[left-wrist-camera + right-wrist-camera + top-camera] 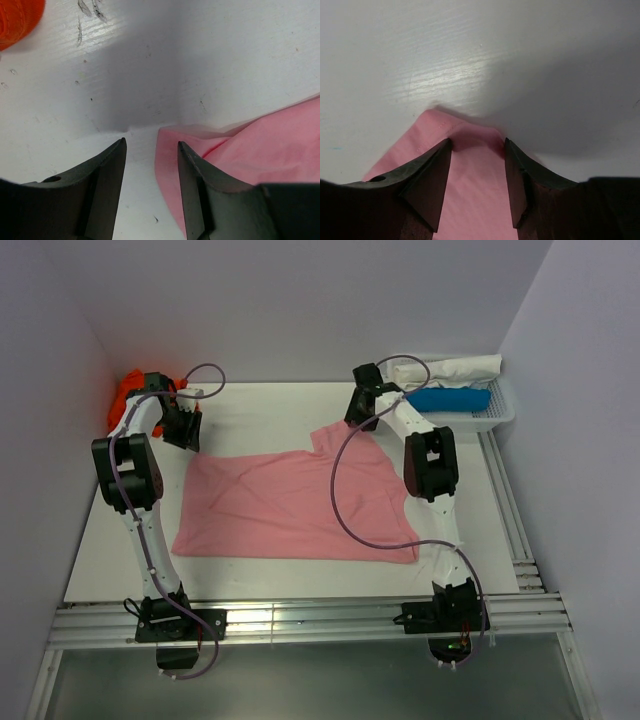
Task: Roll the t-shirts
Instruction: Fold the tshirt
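Observation:
The light pink t-shirt lies spread flat across the middle of the table. My left gripper hangs open just off its far left corner. In the left wrist view that gripper shows bare table between its fingers, and the pink t-shirt edge runs under the right finger. My right gripper stands open over the shirt's far right corner. In the right wrist view the pink t-shirt lies loose between the fingers of this gripper. The orange t-shirt is bunched in the back left corner, and the orange t-shirt also shows in the left wrist view.
A white mesh basket at the back right holds a blue roll and a white cloth. Walls close in the table at the back and both sides. A metal rail runs along the near edge.

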Controlling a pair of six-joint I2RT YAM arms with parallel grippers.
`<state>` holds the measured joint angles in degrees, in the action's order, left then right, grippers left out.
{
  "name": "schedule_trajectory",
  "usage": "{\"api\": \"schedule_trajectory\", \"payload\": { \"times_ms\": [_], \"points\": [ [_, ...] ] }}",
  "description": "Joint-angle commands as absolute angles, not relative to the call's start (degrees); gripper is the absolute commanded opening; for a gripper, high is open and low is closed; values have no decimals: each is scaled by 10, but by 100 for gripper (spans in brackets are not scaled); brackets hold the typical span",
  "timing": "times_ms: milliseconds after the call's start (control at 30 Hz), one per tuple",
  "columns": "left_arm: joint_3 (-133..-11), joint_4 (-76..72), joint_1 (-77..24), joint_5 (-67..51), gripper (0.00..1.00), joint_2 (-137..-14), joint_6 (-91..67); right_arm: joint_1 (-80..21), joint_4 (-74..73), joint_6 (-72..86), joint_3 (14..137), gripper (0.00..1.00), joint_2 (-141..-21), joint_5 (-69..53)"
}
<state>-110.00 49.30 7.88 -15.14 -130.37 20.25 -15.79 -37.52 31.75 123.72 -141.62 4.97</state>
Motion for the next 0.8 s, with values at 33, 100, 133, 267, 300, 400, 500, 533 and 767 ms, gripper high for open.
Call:
{"api": "schedule_trajectory", "payload": {
  "times_ms": [33,100,133,267,300,400,500,533,767],
  "points": [
    [-1111,502,76,-165,50,-1303,208,-167,-374,306,1235,51,-1417,68],
    [-1107,501,76,-164,50,-1304,209,-167,-375,306,1237,40,-1417,73],
    [-1107,501,76,-164,50,-1303,210,-167,-374,307,1237,36,-1415,76],
    [-1108,504,76,-164,44,-1307,213,-168,-367,307,1231,13,-1403,87],
    [-1109,504,77,-165,38,-1307,214,-168,-364,306,1230,10,-1394,92],
    [-1108,504,76,-167,26,-1307,215,-168,-343,305,1205,2,-1365,105],
    [-1109,508,76,-169,14,-1307,215,-170,-316,304,1166,0,-1329,119],
    [-1112,508,77,-172,11,-1307,215,-170,-309,303,1150,0,-1320,126],
    [-1115,514,76,-180,0,-1299,216,-175,-280,302,1093,0,-1256,156]
  ]
}}
